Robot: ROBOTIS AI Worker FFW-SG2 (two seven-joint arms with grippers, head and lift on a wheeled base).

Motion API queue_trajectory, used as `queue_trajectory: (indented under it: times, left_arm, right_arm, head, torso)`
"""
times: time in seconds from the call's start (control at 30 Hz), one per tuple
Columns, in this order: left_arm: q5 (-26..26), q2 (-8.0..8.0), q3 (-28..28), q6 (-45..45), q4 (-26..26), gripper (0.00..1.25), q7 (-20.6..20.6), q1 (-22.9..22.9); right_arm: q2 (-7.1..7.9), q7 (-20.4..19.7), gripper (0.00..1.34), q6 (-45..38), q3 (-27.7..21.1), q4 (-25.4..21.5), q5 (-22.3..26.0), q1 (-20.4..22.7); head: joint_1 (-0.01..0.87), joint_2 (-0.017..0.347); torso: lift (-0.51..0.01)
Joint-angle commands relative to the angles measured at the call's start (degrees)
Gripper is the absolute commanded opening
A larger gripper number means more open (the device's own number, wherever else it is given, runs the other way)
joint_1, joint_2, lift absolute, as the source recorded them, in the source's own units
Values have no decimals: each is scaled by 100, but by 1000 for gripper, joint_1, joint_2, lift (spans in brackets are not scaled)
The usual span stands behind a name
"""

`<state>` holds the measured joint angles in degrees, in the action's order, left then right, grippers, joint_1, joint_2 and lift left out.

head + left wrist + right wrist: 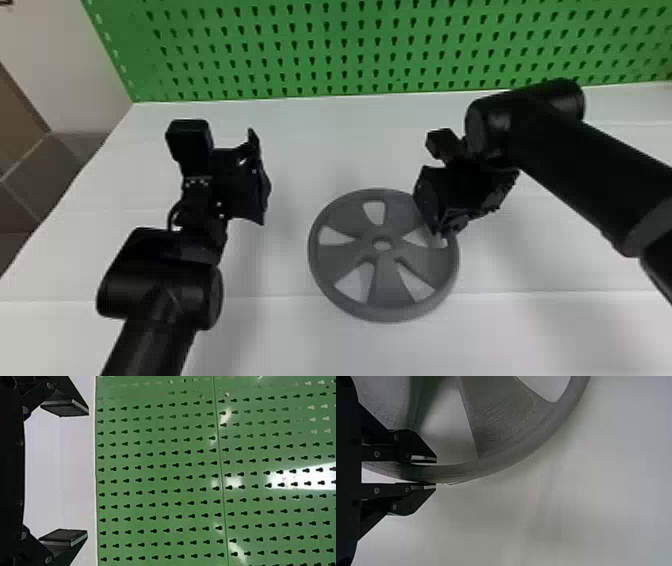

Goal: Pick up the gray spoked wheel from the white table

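From where I stood, the head view showed the gray spoked wheel [386, 280] near the middle of the white table [345, 130], with its flat face up. I couldn't tell if its bottom touched the tabletop. A wide band of white lay between the wheel and the back edge, where the green board [350, 47] stood. The left gripper [259, 177] was over the left half, with a good strip of white between it and the wheel. Past the slanting left edge was the floor [35, 180]. The right gripper [442, 231] was at the wheel's right side, well in from the back edge.

In the left wrist view, the left gripper [87, 473] had its two fingers wide apart. The board's holes showed out past the tips.

In the right wrist view, the right gripper [436, 472] was clamped on the wheel's rim, one finger on each side. Plain white spread out beyond the rim's round outer edge.
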<state>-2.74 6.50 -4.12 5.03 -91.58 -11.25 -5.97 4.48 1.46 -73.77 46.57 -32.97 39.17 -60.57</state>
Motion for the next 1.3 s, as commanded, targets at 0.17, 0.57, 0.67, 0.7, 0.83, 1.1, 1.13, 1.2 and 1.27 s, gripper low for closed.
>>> queue_trajectory:
  times: [0.17,0.57,0.67,0.7,0.83,1.1,1.13,1.2,1.27]
  left_arm:
    - [-7,0,16,7,0,1054,0,-1]
    - [-7,0,16,-2,0,1054,0,-1]
    - [2,9,16,-2,0,1054,0,-1]
    - [2,0,16,-2,0,1054,0,-1]
    - [-7,0,25,-2,0,1054,0,17]
    - [-16,9,95,-37,-26,1054,0,96]
    - [-16,9,113,-37,-35,1054,0,105]
    - [-25,9,139,-37,-79,1054,0,131]
    - [-25,9,166,-37,-106,1054,0,157]
  right_arm:
    - [0,3,209,-6,19,1,-6,-7]
    - [0,3,209,-6,28,1,-6,-33]
    - [0,3,209,-15,28,1,-6,-33]
    - [0,12,209,-15,37,1,-6,-33]
    - [0,29,209,-59,-34,1,-6,-33]
    - [44,381,209,-437,-965,-650,-955,151]
    - [61,390,209,-489,-1071,-790,-1052,186]
    - [70,407,209,-612,-1378,-1089,-1351,283]
    - [97,416,209,-709,-1660,-1432,-1615,415]
  head:
    - [779,118]
    - [779,118]
    - [779,118]
    - [779,118]
    - [779,118]
    - [779,118]
    - [779,118]
    - [779,118]
    - [779,118]
  torso:
    - [-87]
    - [-87]
    - [-87]
    - [-87]
    - [-87]
    - [-87]
    - [-87]
    - [-87]
    - [-87]
